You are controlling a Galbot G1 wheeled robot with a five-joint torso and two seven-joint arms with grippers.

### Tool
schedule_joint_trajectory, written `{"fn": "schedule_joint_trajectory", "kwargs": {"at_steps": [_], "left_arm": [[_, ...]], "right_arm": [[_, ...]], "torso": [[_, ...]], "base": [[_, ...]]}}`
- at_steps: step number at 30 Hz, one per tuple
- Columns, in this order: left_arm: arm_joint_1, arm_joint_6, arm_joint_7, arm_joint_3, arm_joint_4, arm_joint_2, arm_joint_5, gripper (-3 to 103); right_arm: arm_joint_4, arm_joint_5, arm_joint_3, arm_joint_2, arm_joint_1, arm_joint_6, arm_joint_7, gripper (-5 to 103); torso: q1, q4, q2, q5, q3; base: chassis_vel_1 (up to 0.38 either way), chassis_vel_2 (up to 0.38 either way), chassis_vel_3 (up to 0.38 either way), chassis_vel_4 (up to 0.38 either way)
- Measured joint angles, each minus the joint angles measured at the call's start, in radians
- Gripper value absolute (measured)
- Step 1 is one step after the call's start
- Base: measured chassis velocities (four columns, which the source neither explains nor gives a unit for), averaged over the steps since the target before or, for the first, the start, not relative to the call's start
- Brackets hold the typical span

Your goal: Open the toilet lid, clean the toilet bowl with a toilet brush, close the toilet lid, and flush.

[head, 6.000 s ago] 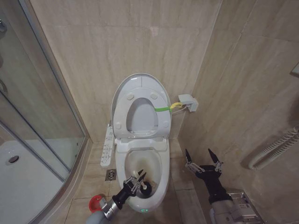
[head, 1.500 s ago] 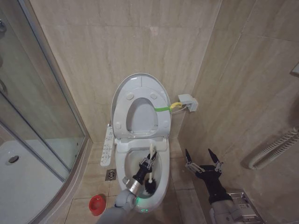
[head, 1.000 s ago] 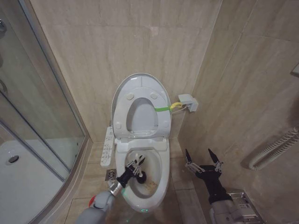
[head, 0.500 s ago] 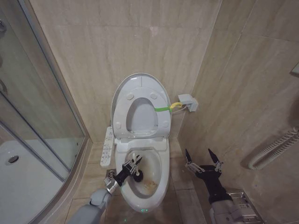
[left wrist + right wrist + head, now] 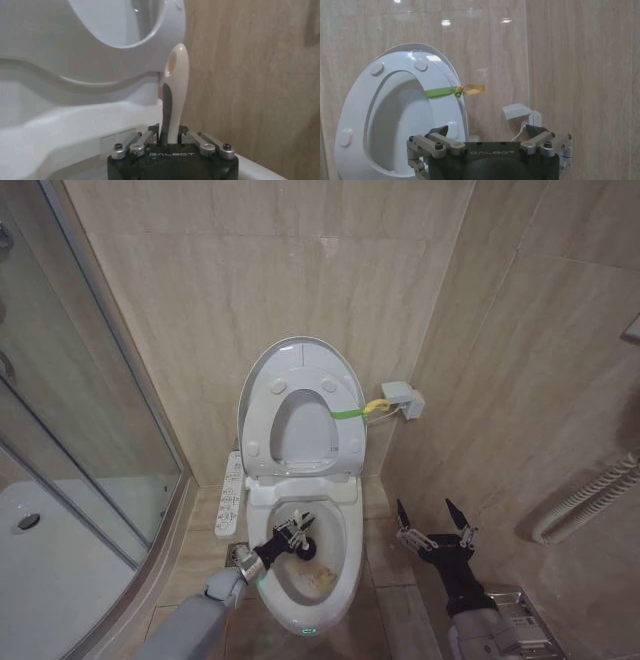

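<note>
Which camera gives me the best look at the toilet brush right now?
Head view: the toilet brush shows its dark head inside the toilet bowl, held by the left pincer. Left wrist view gives just its handle close up. Right wrist view looks at the raised toilet lid instead.

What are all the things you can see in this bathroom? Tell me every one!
Toilet lid: one, white, standing up against the wall.
Seat: one, white with a green band, raised against the lid.
Toilet bowl: one, white, stained yellowish inside, green light at front.
Toilet brush: one, white handle, dark head down in the bowl.
Control panel: one, white, left of the bowl.
Wall box: one, white, right of the lid.
Shower glass: far left.
Hose: white, right wall.
Left gripper: shut on the brush, over the bowl.
Right gripper: open, right of the toilet.
</note>
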Motion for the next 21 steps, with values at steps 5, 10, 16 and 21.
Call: {"fn": "schedule_joint_trajectory", "kwargs": {"at_steps": [5,10,16,21], "left_arm": [[-0.025,0.0,0.003,0.07,0.0,0.027,-0.004,22],[-0.043,0.0,0.011,0.101,0.002,0.047,-0.007,22],[-0.067,0.003,0.023,0.131,0.013,0.064,-0.016,22],[-0.089,0.009,0.021,0.138,-0.012,0.065,-0.047,22]], "right_arm": [[0.0,0.0,0.0,0.0,0.0,0.0,0.0,100],[0.0,0.0,0.0,0.0,0.0,0.0,0.0,100],[0.0,0.0,0.0,0.0,0.0,0.0,0.0,100],[0.0,0.0,0.0,0.0,0.0,0.0,0.0,100]], "torso": [[0.0,0.0001,0.0,0.0,0.0],[0.0,0.0001,0.0,0.0,0.0],[0.0,0.0001,0.0,0.0,0.0],[0.0,0.0001,0.0,-0.0001,0.0]], "base": [[0.0,0.0,0.0,0.0],[0.0,0.0,0.0,0.0],[0.0,0.0,0.0,0.0],[0.0,0.0,0.0,0.0]]}}
